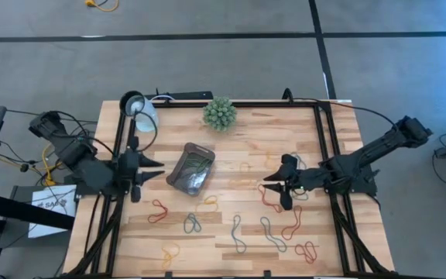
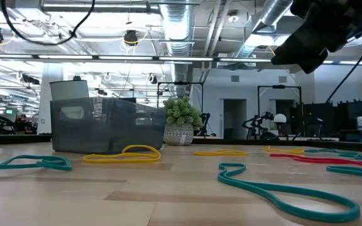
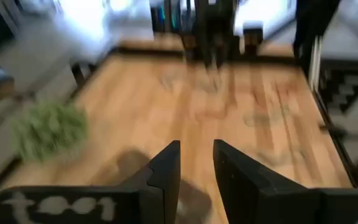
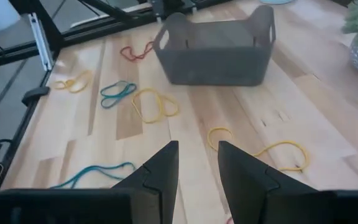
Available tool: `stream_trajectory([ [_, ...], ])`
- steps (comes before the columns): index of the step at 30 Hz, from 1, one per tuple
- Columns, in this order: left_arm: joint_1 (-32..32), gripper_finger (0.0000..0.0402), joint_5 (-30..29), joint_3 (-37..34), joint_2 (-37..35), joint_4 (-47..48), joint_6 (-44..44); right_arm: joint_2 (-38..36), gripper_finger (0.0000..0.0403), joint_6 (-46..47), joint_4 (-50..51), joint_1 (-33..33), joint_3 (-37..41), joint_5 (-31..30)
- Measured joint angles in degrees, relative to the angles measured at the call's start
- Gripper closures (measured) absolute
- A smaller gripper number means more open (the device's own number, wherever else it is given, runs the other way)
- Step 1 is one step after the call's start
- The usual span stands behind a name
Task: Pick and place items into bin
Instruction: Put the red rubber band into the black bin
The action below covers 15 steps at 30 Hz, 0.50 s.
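Note:
The bin point(image 1: 190, 168), a small dark translucent tray, stands on the wooden table left of centre; it also shows in the low view point(image 2: 99, 125) and the right wrist view point(image 4: 216, 53). A thin loop point(image 1: 198, 164) shows inside its outline. Loose bands lie flat around it: red point(image 1: 159, 211), teal point(image 1: 192, 223), yellow point(image 4: 156, 102), teal point(image 4: 118, 92), yellow point(image 4: 278, 152). My left gripper point(image 1: 159, 170) hangs just left of the bin, open point(image 3: 196, 168), holding nothing. My right gripper point(image 1: 272, 186) hovers right of centre above the bands, open point(image 4: 197, 168), pointing toward the bin.
A spiky green plant ball in a pot point(image 1: 219, 113) stands at the far edge, a white lamp head point(image 1: 139, 108) at the far left corner. Black frame rails point(image 1: 327, 155) run along the table's sides. More bands point(image 1: 272, 232) lie toward the near right.

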<state>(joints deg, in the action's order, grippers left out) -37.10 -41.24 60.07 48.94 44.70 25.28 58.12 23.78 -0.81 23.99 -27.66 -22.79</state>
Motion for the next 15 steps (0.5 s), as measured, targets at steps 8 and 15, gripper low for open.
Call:
stream_trajectory([
  [8, -1.2, 0.0315, 16.3, 4.5, 12.5, 21.9, 26.7, 1.1, 0.0296, -0.2, -5.0, 0.4, 0.0, 0.2],
  [15, -7.9, 0.0315, 18.5, 4.4, 21.4, 23.3, 39.8, 1.1, 0.0296, -0.2, -5.0, 0.4, 0.0, 0.2],
])
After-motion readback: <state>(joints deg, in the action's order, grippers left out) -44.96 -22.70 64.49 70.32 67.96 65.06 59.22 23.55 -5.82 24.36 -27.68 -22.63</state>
